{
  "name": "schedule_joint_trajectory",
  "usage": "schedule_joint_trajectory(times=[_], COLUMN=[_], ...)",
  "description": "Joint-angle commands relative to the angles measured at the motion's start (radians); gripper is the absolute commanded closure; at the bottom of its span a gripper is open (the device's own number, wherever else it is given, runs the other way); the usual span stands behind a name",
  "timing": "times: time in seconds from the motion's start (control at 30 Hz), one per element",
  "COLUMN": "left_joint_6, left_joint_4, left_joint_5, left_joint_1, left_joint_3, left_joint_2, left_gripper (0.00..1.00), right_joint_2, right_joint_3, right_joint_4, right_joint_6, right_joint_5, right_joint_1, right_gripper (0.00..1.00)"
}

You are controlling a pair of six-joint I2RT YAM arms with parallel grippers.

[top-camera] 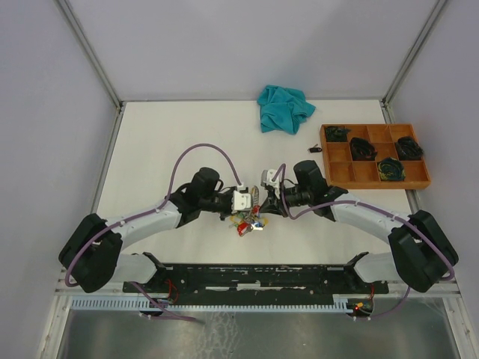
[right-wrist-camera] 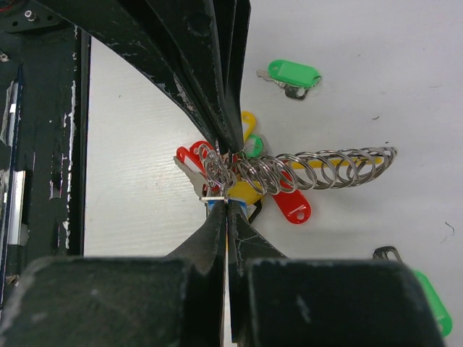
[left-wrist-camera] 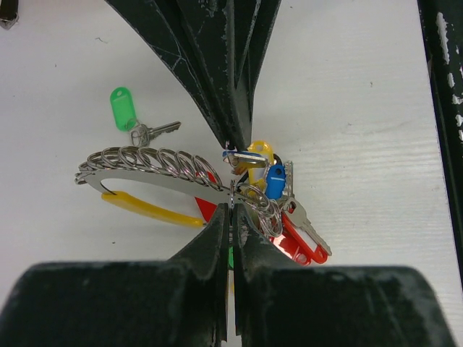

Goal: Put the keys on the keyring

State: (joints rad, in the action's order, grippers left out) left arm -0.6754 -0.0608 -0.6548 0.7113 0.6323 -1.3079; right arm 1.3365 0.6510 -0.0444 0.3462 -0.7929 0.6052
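Keyring [left-wrist-camera: 155,185], table centre near arms, being pinched by fully closed left gripper [left-wrist-camera: 231,208]. Right gripper [right-wrist-camera: 226,204] closed at keys [left-wrist-camera: 309,233]; hold unclear. Risk: ring being twisted by opposing pull, threaded keys being spilled.

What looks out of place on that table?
A green-tagged key lies alone, apart from the tangled bunch of keys gripped by the left claw and right claw.
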Motion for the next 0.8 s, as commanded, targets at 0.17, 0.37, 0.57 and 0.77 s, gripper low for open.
schedule_joint_trajectory(times=[0.17, 0.37, 0.57, 0.77], left_joint_6=[-0.076, -0.06, -0.058, -0.056], left_joint_4=[-0.051, -0.05, -0.042, -0.035], left_joint_5=[-0.027, -0.051, -0.057, -0.062], left_joint_1=[0.005, 0.004, 0.004, 0.005], left_joint_3=[-0.01, -0.002, 0.007, 0.011], left_joint_2=[0.037, 0.026, 0.019, 0.014], left_gripper=[0.97, 0.97, 0.97, 0.97], right_joint_2=[-0.01, -0.018, -0.025, -0.037], right_joint_3=[0.047, 0.045, 0.045, 0.044], right_joint_4=[0.016, 0.012, 0.004, -0.012], right_joint_6=[0.049, 0.055, 0.052, 0.042], right_joint_5=[0.025, 0.063, 0.071, 0.052], right_joint_1=[0.036, 0.05, 0.054, 0.055], right_gripper=[0.99, 0.99, 0.99, 0.99])
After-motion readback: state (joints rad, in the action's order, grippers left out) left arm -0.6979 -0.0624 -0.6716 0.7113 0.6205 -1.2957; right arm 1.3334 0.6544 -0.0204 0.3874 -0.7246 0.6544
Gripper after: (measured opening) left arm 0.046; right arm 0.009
